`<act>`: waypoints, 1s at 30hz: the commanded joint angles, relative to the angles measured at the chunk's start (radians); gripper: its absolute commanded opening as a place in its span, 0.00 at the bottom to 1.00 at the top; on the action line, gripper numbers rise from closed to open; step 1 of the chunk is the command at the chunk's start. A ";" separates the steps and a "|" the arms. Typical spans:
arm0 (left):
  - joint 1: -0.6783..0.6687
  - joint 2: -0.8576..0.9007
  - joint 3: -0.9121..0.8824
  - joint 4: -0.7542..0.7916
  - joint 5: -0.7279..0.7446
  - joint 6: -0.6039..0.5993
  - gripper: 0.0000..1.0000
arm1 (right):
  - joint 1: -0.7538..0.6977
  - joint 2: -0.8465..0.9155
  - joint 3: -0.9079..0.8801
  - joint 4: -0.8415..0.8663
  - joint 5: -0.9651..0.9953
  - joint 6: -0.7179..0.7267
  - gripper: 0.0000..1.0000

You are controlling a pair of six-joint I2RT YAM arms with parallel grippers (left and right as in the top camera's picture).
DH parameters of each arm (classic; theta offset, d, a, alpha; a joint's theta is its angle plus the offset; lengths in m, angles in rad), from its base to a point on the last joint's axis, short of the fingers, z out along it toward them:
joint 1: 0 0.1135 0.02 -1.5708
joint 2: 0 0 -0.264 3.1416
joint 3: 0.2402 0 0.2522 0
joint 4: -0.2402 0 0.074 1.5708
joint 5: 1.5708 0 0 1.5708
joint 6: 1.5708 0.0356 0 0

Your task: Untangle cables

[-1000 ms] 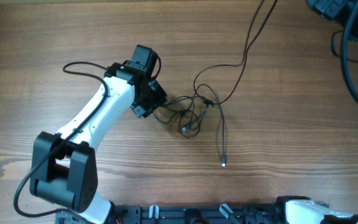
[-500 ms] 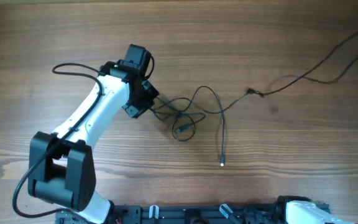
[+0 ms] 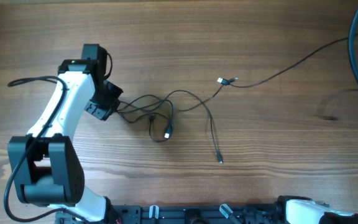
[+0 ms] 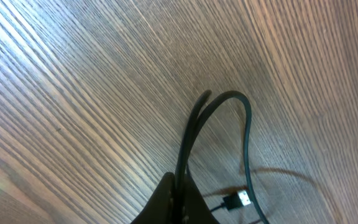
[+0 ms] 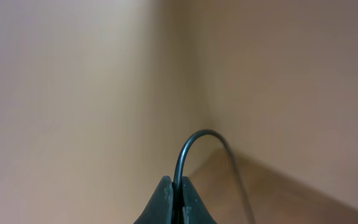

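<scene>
Currently: desk [image 3: 272,168] carries the cables [image 3: 166,112], strung roughly left–right; the knot [image 3: 149,115] sits just right of the left pincer [image 3: 106,107], which is pressed together on a doubled strand. Right pincer [image 5: 178,198], outside the overhead view, pinches one strand trailing far right.

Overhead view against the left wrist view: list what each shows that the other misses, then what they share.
Only the overhead shows the layout: the white left arm, the cables tangled next to it, one strand running from a plug toward the top right edge, and another plug end lying apart lower down. Only the left wrist view shows the grip close up: fingers pressed together on a doubled loop arching over the wood. Both show the left gripper shut on the cables, and the wooden table.
</scene>
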 commanded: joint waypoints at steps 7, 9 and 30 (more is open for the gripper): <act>-0.002 0.008 -0.002 0.014 0.161 0.108 0.04 | -0.001 0.021 0.013 -0.048 -0.284 0.135 0.04; -0.053 0.008 -0.002 0.069 0.328 0.206 0.04 | -0.001 0.021 0.013 -0.037 -0.390 0.133 0.04; -0.322 -0.010 0.159 0.084 0.341 0.390 0.63 | 0.001 0.109 0.013 -0.042 -0.929 0.156 0.04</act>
